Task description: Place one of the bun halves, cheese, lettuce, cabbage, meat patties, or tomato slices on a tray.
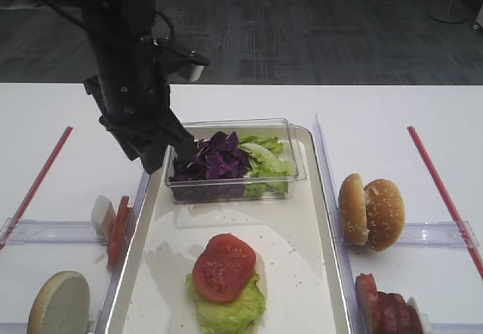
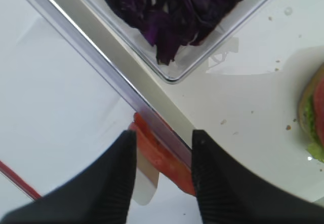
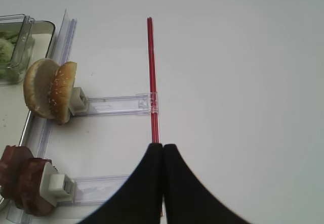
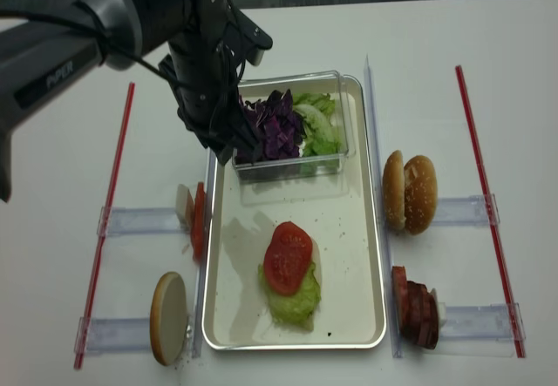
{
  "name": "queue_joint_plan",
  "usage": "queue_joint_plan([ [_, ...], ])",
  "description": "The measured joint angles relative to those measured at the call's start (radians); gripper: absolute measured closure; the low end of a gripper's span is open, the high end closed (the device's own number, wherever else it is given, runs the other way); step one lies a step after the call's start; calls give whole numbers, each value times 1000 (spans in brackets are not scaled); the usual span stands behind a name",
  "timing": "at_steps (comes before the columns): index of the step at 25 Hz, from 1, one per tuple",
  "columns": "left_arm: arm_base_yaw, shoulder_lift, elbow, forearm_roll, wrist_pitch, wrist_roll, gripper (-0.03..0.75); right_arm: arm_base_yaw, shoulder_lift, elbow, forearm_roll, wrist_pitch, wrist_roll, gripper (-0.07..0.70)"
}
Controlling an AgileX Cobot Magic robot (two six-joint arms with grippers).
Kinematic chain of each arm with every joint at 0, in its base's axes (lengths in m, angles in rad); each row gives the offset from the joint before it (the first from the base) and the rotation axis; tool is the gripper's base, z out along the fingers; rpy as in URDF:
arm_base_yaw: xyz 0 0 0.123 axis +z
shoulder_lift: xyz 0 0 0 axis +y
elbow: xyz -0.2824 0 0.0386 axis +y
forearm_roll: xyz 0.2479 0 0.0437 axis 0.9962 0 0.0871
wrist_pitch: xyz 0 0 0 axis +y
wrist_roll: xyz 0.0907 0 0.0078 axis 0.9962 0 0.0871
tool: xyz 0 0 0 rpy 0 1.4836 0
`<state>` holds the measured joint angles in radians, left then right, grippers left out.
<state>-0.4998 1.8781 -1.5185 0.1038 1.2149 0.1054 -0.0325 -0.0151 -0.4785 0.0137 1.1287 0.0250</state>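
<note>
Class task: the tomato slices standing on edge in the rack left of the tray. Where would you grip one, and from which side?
Grip a tomato slice by its upper rim, coming from above, one finger on each flat face. The slices stand upright against a white block, so only the top edge is free.

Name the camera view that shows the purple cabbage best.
The left wrist view: the cabbage fills the top of the frame, its dark leaves sharp against the clear box. The exterior high view shows it whole but smaller, beside the lettuce, partly behind the left arm. The right wrist view misses it.
</note>
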Motion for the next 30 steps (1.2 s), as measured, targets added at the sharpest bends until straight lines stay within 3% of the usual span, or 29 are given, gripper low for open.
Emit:
queue_joint_plan([
  [19, 369, 0, 0, -84, 2, 12, 473, 0, 0, 0, 0, 0, 0, 267],
  [30, 390, -10, 0, -104, 2, 20, 474, 0, 0, 0, 0, 0, 0, 267],
])
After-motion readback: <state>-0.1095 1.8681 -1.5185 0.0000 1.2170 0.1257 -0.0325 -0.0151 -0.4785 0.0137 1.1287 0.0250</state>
